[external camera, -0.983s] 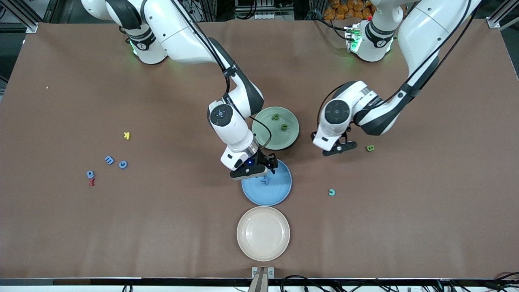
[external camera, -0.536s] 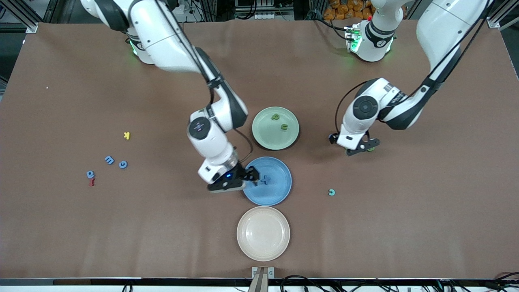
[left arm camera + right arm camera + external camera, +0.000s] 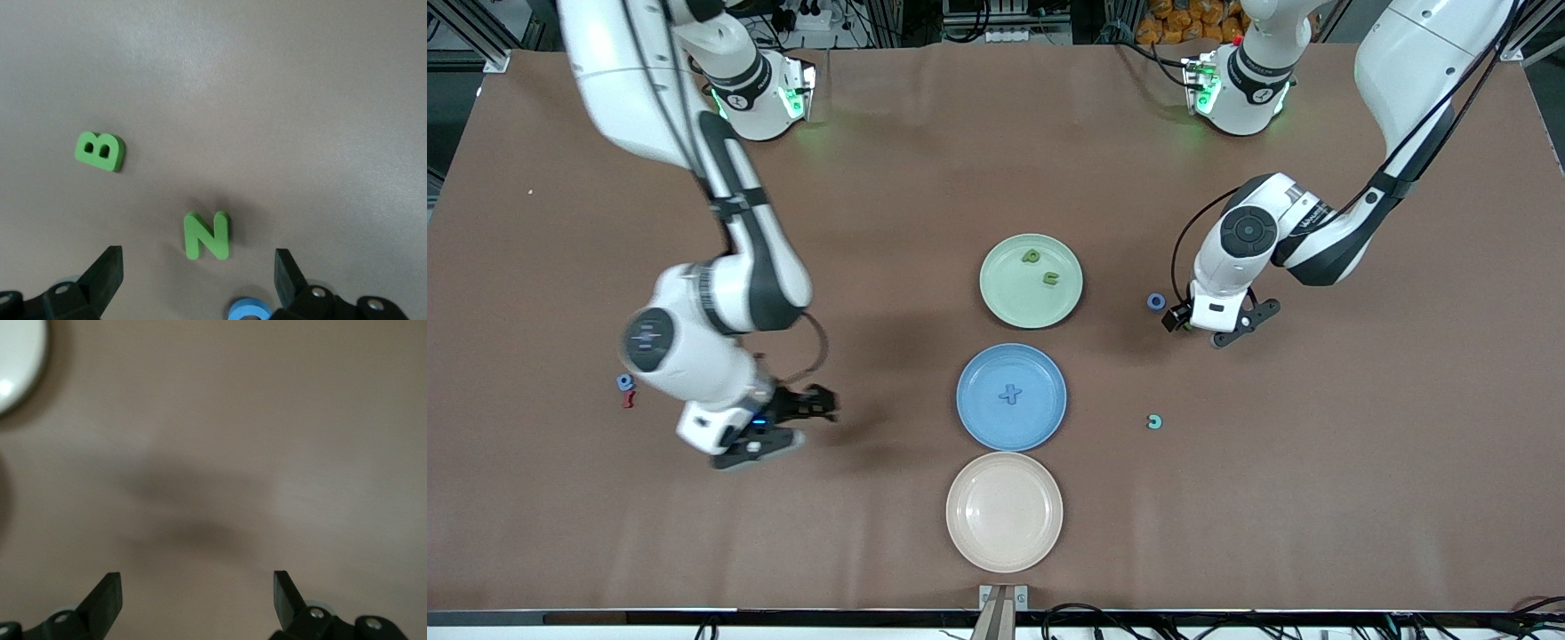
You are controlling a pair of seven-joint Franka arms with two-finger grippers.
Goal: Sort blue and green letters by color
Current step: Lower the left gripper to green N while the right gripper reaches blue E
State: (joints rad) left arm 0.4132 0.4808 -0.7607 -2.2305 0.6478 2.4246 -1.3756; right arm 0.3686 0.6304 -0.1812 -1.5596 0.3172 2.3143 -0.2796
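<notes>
Swung away from blue plate (image 3: 1011,396) toward right arm's end: right gripper (image 3: 769,425), wide, empty. Left gripper (image 3: 200,280) wide over green N (image 3: 207,235), touching nothing.

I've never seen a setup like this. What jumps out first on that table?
Three plates line up mid-table: a green plate holding two green letters, a blue plate with one blue letter, and a bare cream plate nearest the camera. The left gripper hangs open over a green N, with a green B beside it. The right gripper is open over bare table.
</notes>
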